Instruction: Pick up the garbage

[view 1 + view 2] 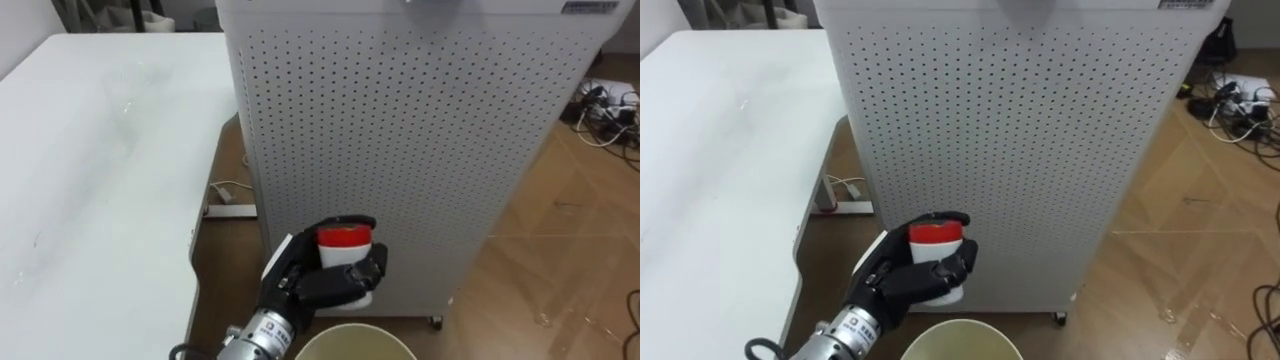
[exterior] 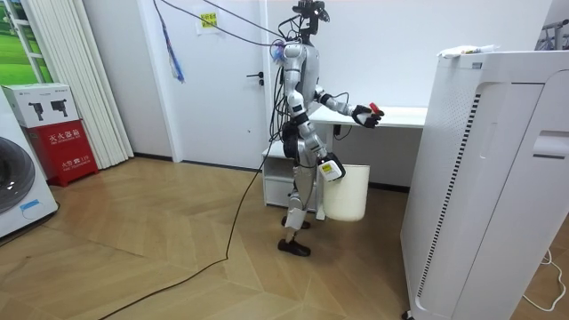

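My left hand (image 1: 318, 282) is shut on a small white bottle with a red cap (image 1: 344, 238), holding it upright. It hangs just above the rim of a cream waste bin (image 1: 356, 336) at the bottom edge of the view. In the room view I stand beside the white table, facing the tall cabinet. My left arm reaches forward with the bottle (image 2: 374, 111), and the bin (image 2: 352, 191) is beside my legs. My right hand (image 2: 331, 169) hangs low by the bin.
A white table (image 1: 90, 180) lies to my left. A tall white perforated cabinet (image 1: 420, 150) stands right in front of me. Cables (image 1: 605, 108) lie on the wooden floor at the far right. A cable trails across the floor behind me.
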Tool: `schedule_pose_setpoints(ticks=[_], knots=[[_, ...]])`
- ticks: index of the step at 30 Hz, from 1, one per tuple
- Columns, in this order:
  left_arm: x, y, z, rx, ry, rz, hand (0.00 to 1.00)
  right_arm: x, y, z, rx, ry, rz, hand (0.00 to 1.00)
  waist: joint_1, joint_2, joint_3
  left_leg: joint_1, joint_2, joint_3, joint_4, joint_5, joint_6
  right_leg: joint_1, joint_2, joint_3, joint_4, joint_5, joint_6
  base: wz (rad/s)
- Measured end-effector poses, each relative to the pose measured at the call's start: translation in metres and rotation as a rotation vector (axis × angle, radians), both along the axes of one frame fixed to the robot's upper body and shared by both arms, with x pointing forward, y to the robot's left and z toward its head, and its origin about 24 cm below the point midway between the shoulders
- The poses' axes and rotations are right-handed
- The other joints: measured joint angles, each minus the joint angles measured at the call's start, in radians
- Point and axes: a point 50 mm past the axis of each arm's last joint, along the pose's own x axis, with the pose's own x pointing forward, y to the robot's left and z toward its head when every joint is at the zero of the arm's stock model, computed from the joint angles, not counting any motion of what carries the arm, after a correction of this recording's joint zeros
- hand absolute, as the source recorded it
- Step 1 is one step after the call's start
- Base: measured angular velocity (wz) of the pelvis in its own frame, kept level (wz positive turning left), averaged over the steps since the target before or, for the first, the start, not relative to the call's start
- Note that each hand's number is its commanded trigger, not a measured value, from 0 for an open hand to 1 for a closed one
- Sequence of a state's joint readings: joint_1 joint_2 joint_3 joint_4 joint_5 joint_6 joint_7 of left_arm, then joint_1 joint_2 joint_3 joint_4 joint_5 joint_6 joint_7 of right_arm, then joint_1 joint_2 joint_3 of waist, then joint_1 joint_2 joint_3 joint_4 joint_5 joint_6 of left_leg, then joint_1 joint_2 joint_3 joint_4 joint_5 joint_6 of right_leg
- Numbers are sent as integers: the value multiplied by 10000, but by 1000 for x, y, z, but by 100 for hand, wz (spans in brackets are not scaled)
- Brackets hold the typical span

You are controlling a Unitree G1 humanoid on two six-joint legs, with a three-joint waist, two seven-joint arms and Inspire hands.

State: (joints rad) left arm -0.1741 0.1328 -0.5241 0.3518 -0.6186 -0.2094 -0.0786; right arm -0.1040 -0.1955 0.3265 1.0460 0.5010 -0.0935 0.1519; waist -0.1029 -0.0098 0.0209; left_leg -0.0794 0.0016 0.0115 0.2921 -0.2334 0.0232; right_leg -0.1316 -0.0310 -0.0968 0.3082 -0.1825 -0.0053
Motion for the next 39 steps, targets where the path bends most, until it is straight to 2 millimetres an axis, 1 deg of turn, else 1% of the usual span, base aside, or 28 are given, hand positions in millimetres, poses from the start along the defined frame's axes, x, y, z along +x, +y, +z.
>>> schedule_pose_setpoints(ticks=[1,2,3,4,5,10,15,17,23,27,35,37,38,39], knots=[[-1,0,0,12,2,-39,87,0,0,0,13,-1,16,100,3,0,0,-4,-2,15,0,0,0,-13,3,9,0,2,-2,-7],[-2,0,-2,17,46,-77,63,0,0,0,16,0,25,100,2,4,-3,-16,-5,50,1,0,0,-48,2,31,13,4,-5,-8],[-4,-1,-3,21,87,-157,42,0,0,0,17,0,25,100,2,14,-8,-40,-6,81,2,0,0,-88,0,53,20,5,-4,-8],[-6,-1,-5,34,135,-236,5,0,0,0,16,2,25,100,2,21,-13,-71,-6,101,4,0,1,-131,-2,68,29,5,-4,-5],[-6,-1,-6,38,159,-267,0,0,0,0,16,1,25,100,1,22,-13,-93,-6,103,3,0,1,-161,-3,75,38,5,-4,0],[-11,2,-11,380,310,-769,0,0,-1,0,-42,9,8,100,4,59,-21,-147,16,115,-3,0,1,-208,-5,46,44,7,-6,0],[-15,3,-14,354,347,-1175,0,0,-4,0,-194,17,-97,100,-18,202,-14,-125,16,115,-21,1,1,-149,-23,-1,18,8,-5,2],[-16,3,-15,305,355,-1336,0,0,-4,0,-225,18,-127,100,-18,205,-15,-125,23,116,-22,1,0,-149,-25,-27,32,7,-6,4],[-29,3,-25,196,757,-1690,0,-4,-5,-2,-300,211,-163,100,-19,282,1,-118,20,182,-16,2,1,-118,-48,-98,27,7,-6,2],[-40,10,-36,364,1319,-1634,0,-3,-12,0,-432,187,-245,100,-15,273,1,-130,15,365,-22,5,4,-226,-24,50,76,5,-6,-11],[-44,15,-41,705,1481,-1757,0,-3,-10,0,-269,233,-395,100,4,190,28,-35,17,496,-93,6,5,-261,-10,146,170,-6,-7,-5],[-48,17,-47,1188,1615,-1849,0,-4,-9,-1,-162,249,-537,100,-9,161,39,63,9,550,-123,6,5,-195,2,182,159,-6,-7,-9],[-50,20,-53,1605,1729,-1922,0,-4,-9,-1,-132,253,-581,100,-19,72,73,93,2,577,-169,7,3,-207,12,232,150,-6,-7,-10],[-52,24,-58,2048,1843,-2007,0,-4,-9,-1,-110,241,-565,100,-22,66,62,97,2,616,-188,18,3,-237,31,290,131,-6,-7,-13]])
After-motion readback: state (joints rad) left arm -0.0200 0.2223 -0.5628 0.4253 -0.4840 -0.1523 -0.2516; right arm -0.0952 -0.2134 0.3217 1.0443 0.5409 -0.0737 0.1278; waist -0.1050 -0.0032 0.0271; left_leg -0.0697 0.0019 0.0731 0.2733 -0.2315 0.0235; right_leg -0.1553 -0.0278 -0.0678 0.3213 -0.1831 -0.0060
